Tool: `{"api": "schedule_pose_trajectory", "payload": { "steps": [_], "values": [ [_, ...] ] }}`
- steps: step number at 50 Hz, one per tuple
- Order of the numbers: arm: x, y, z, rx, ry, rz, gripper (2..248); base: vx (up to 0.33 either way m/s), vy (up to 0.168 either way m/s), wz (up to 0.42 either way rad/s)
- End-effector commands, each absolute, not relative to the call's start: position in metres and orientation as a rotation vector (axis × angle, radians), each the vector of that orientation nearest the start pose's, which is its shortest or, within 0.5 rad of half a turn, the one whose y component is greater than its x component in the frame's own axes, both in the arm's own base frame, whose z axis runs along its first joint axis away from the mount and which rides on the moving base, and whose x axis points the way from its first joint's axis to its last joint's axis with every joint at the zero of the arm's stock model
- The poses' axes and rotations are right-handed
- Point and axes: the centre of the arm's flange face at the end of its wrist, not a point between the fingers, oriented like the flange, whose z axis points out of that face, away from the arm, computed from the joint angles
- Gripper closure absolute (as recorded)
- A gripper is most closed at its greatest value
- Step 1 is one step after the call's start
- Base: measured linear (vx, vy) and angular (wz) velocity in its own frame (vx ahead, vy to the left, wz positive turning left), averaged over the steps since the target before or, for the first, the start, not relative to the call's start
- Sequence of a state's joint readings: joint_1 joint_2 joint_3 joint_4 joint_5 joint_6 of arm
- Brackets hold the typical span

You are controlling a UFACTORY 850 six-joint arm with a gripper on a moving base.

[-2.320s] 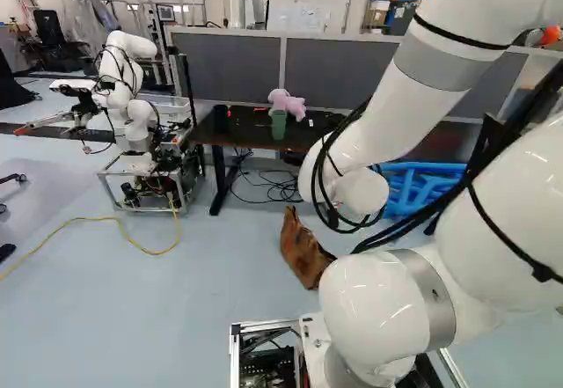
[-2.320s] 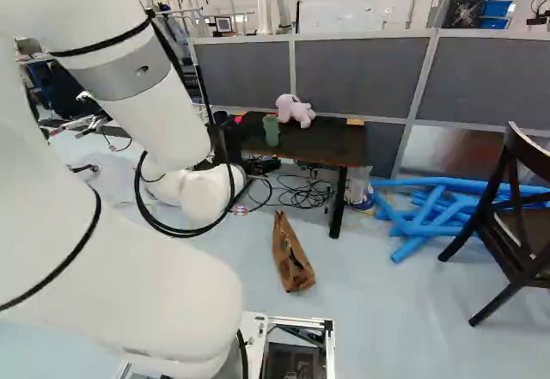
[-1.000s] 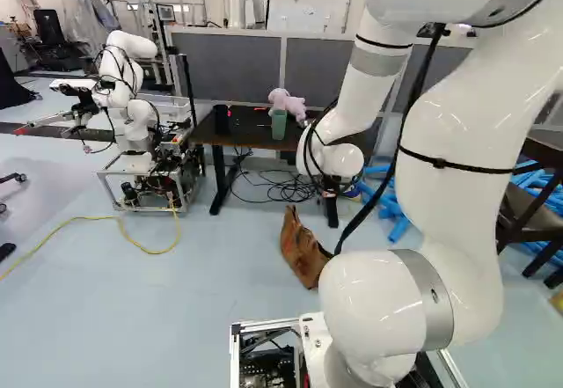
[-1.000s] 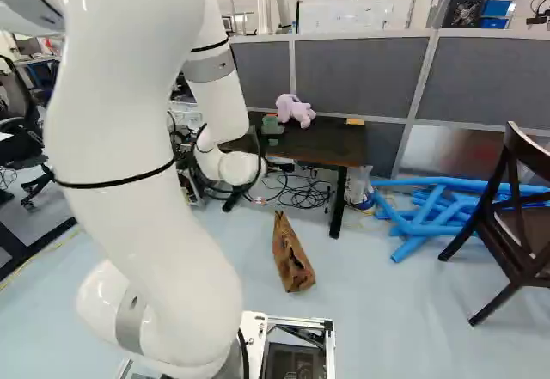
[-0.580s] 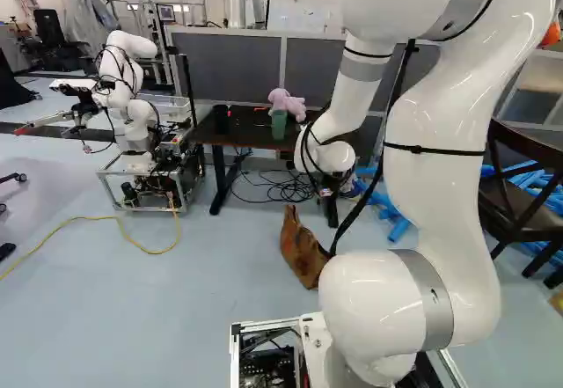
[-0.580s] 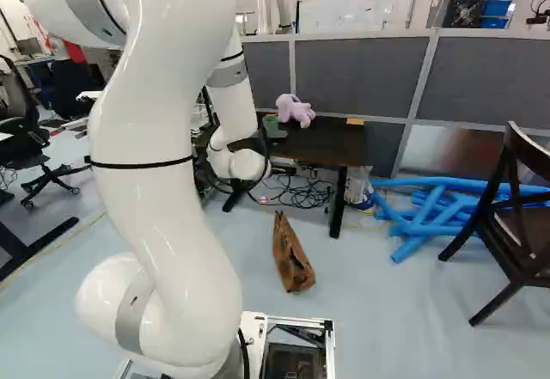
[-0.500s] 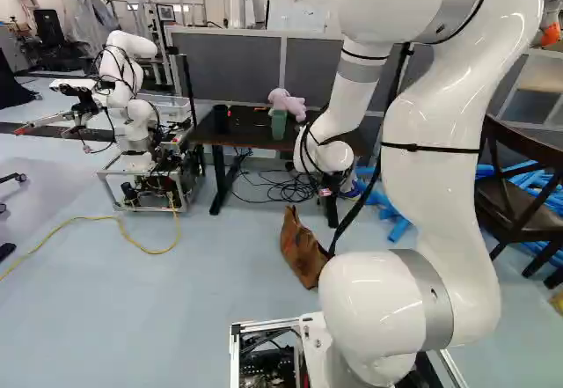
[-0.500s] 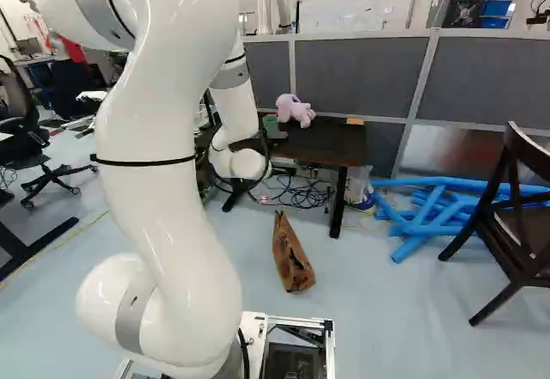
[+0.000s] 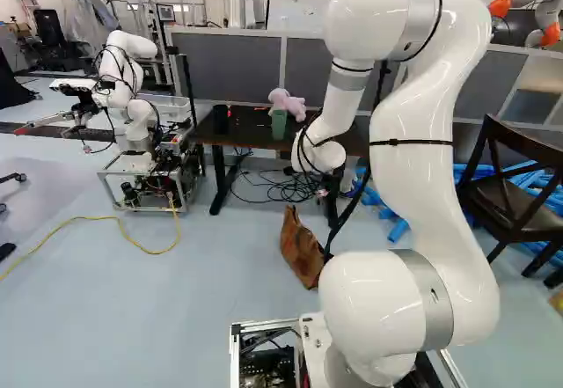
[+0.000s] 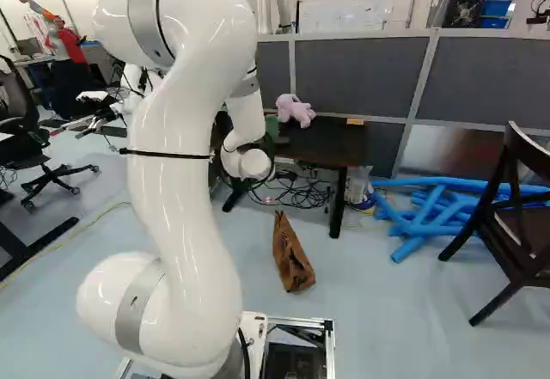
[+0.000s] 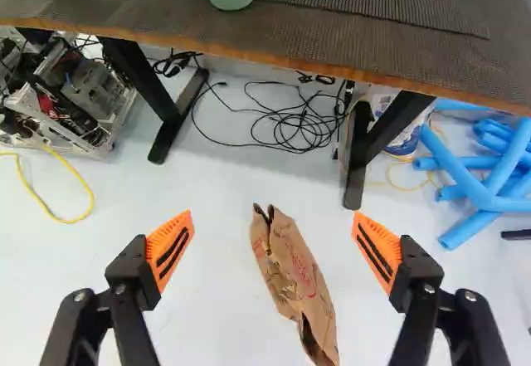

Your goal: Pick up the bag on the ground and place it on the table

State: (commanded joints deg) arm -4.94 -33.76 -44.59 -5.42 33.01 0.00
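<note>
The black gripper (image 9: 329, 184) shows only partly in the left base view, below the wrist and in front of the table. In the wrist view the gripper (image 11: 273, 240) is open wide, its two orange-padded fingers well apart with nothing gripped. A crumpled brown paper bag (image 11: 300, 276) rests on the floor, seen past the gap between the fingers and touched by neither. The right base view shows the same bag (image 10: 292, 260) on its own, nearer the base than the dark table (image 10: 331, 144). The table's wooden front edge (image 11: 286, 61) crosses ahead of the fingers.
A green cup (image 9: 278, 124) and a pink plush toy (image 9: 288, 104) are on the table. Cables (image 11: 286, 125) lie beneath, between its legs. Blue tubes (image 10: 425, 224) and a wooden chair (image 10: 516, 216) are to the right. Another robot (image 9: 132, 98) stands left of the table.
My arm's upper links have swung leftward in the left base view and rightward in the right one. The wrist has shifted away from the base, towards the table. The base and the bag have stayed put.
</note>
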Motion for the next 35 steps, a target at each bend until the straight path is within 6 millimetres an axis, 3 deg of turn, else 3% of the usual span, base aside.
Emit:
{"api": "schedule_pose_trajectory", "payload": {
  "steps": [20,35],
  "values": [
    [0.532,-0.041,0.200,-2.963,-0.053,-1.072,3,0.000,0.000,0.000],
    [0.541,-0.045,0.176,-2.993,-0.069,-0.981,3,0.000,0.000,0.000]
  ]
}}
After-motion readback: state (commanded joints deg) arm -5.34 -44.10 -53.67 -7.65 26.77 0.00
